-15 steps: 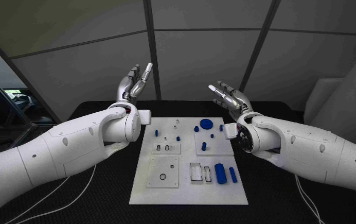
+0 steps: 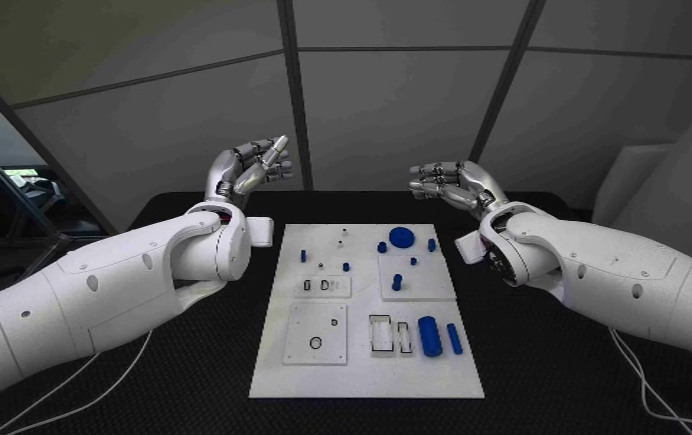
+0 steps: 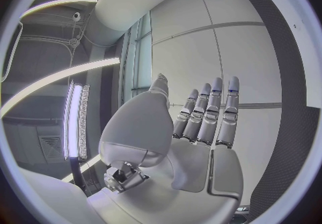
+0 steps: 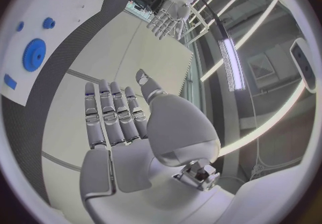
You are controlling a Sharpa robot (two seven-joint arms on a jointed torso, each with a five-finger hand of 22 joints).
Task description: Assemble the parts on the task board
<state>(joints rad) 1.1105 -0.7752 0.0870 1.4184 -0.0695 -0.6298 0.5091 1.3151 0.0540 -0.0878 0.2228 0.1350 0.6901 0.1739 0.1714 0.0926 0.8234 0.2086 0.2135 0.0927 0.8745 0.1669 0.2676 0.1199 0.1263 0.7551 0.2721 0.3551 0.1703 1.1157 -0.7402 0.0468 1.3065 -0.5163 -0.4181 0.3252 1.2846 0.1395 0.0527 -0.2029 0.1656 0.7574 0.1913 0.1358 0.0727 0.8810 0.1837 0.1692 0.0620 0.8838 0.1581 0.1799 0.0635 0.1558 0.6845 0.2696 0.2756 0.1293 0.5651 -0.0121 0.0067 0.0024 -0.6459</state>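
Hands first: the left hand [image 2: 250, 170] and the right hand [image 2: 451, 184] are both raised above the far end of the black table [image 2: 173, 375], fingers apart and holding nothing, palms bare in both wrist views. The task board [image 2: 368, 370] lies below and between them, its long axis running away from the robot, and neither hand touches it. Most blue parts sit on its right half: a round disc [image 2: 401, 238] at the far end and two upright-lying cylinders [image 2: 428, 337] nearer the robot. Judging by that, the right hand is nearer them and must come down and inward.
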